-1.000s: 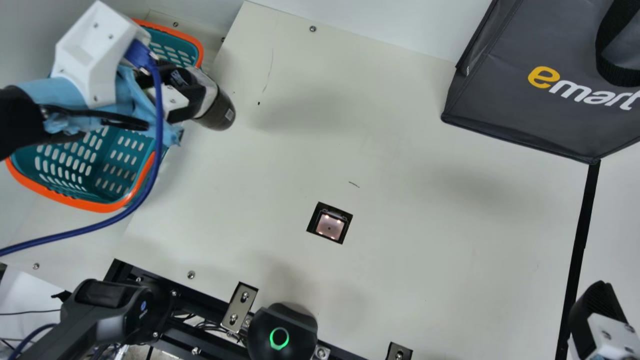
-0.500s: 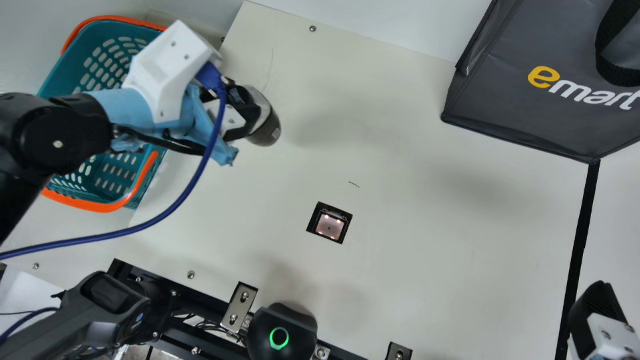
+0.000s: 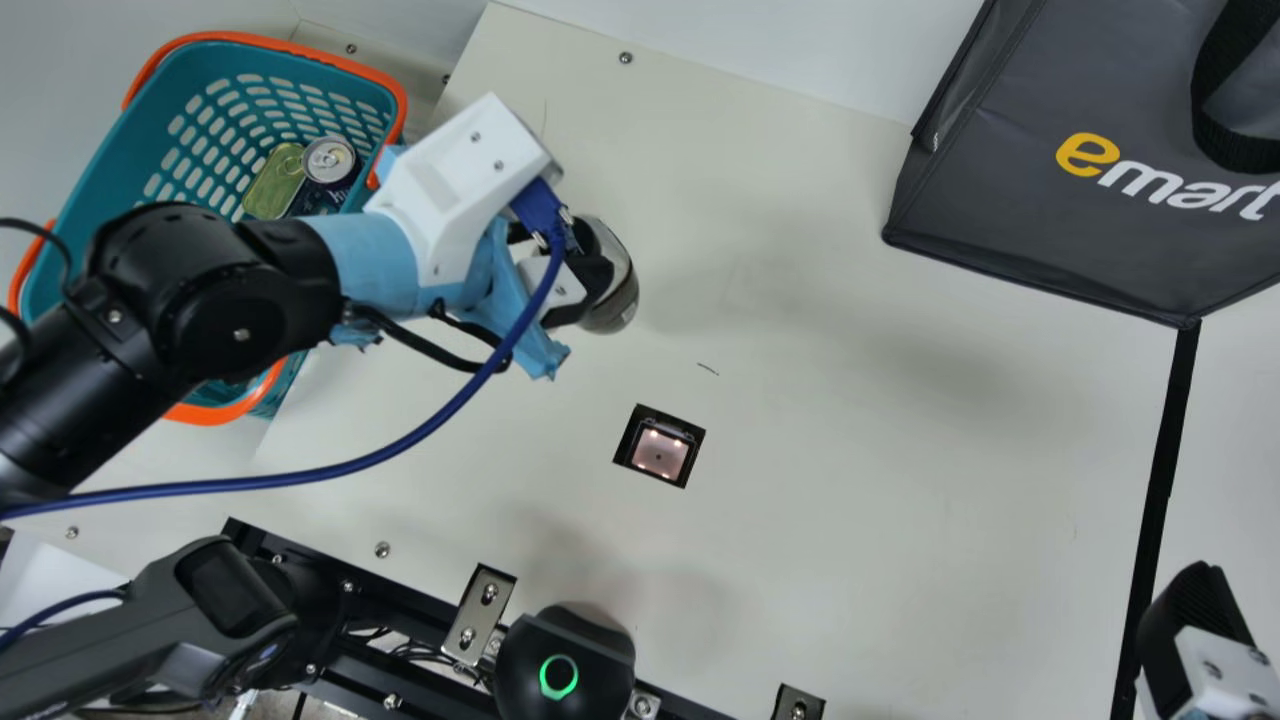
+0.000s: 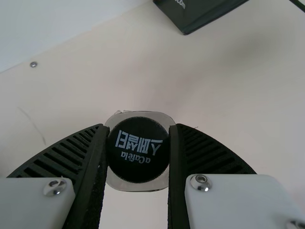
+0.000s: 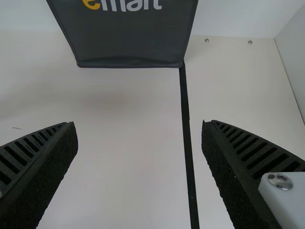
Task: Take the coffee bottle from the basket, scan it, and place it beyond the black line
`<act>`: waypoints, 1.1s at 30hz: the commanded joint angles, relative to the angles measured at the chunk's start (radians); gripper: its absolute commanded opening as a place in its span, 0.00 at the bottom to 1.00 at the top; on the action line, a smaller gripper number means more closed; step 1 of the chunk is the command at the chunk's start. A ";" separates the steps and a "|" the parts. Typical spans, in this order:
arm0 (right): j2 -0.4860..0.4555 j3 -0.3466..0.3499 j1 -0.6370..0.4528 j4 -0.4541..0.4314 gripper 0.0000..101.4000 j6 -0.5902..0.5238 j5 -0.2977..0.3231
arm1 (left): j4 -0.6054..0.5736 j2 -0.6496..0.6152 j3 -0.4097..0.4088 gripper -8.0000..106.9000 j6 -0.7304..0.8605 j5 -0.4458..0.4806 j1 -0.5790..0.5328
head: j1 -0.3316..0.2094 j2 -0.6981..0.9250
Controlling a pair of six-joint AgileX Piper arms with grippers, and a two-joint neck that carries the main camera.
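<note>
In the main view, the left arm is extended inward from the left edge, bent at a black joint, its blue-wrapped wrist topped by a white housing and the left gripper angled outward and down. In the left wrist view, the two ribbed fingers are closed from opposite sides on a load clasped between their pads. The right gripper is seen at the main view's lower right edge, and its fingers are spread wide apart in the right wrist view.
</note>
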 commanded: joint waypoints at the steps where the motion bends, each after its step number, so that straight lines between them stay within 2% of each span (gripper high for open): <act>1: 0.000 0.000 0.000 0.000 0.90 0.000 0.000 | 0.006 0.006 0.001 0.16 -0.014 -0.005 -0.020 | -0.027 0.002; 33: 0.000 0.000 0.000 0.000 0.90 0.000 0.000 | 0.068 0.074 0.072 0.16 -0.126 -0.081 -0.141 | -0.027 0.002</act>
